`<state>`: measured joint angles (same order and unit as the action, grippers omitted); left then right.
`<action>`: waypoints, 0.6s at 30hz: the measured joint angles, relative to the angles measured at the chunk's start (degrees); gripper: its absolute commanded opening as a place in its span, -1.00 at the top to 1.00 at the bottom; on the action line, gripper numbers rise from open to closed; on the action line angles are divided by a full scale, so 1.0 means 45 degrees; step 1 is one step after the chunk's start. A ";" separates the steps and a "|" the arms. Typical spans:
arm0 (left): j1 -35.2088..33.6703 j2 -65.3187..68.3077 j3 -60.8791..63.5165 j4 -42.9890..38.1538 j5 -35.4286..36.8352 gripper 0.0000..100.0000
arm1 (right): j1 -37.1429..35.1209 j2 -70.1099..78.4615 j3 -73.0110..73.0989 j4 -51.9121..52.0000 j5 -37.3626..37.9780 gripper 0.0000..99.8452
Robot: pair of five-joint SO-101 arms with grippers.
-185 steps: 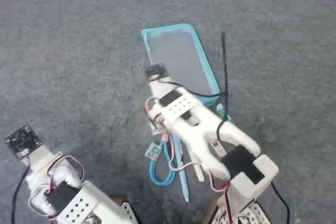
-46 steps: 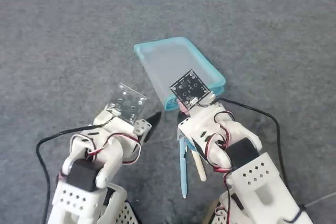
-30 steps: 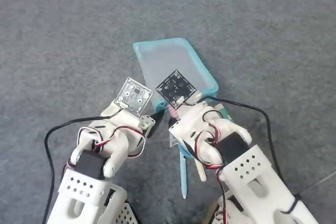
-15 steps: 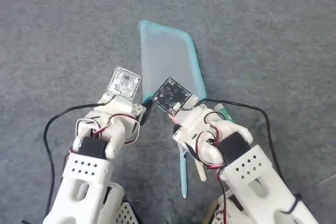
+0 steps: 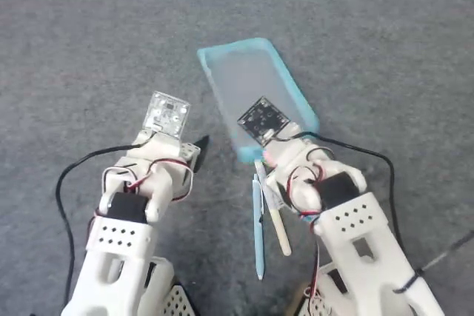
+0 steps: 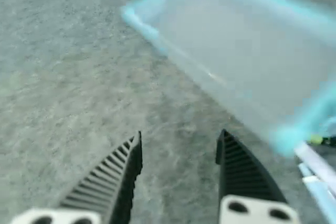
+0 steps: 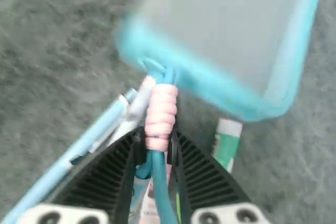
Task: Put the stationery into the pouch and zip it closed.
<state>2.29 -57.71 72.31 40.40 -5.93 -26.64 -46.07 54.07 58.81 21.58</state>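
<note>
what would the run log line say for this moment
left gripper: open, near pouch, not touching | right gripper: shut on strap | blue pen: on table, outside pouch

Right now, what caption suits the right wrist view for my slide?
Right gripper clamps the pink-wrapped teal strap of the translucent, teal-edged pouch.

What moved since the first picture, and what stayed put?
The left arm came forward from the table's near corner, and the left gripper is open beside the pouch. The right arm rose a little, and the right gripper now holds the pouch's pink and blue cord. The pouch swung one way and back. The blue pen and the beige stick stayed about where they were.
</note>
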 measured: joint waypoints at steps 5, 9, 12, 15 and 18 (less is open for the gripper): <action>-0.0742 0.0000 0.0000 0.0000 0.0059 0.56 | 0.0449 0.0000 -0.0020 -0.0020 0.0020 0.99; -0.0098 0.0000 -0.0020 0.0117 -0.0020 0.55 | 0.0254 0.0000 -0.0391 -0.0020 -0.0137 0.99; 0.0664 0.0000 -0.0020 0.0527 -0.0059 0.50 | -0.0195 0.0000 -0.1563 0.0469 -0.0469 0.99; 0.0938 0.0000 -0.0078 0.1192 -0.0059 0.44 | -0.0625 0.0000 -0.3028 0.1485 -0.0899 0.99; 0.1074 0.0000 -0.0567 0.2168 -0.0059 0.42 | -0.1211 0.0000 -0.3595 0.1915 -0.1270 0.99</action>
<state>7.12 -57.71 69.76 50.15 -6.20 -32.09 -46.07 37.89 67.43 15.87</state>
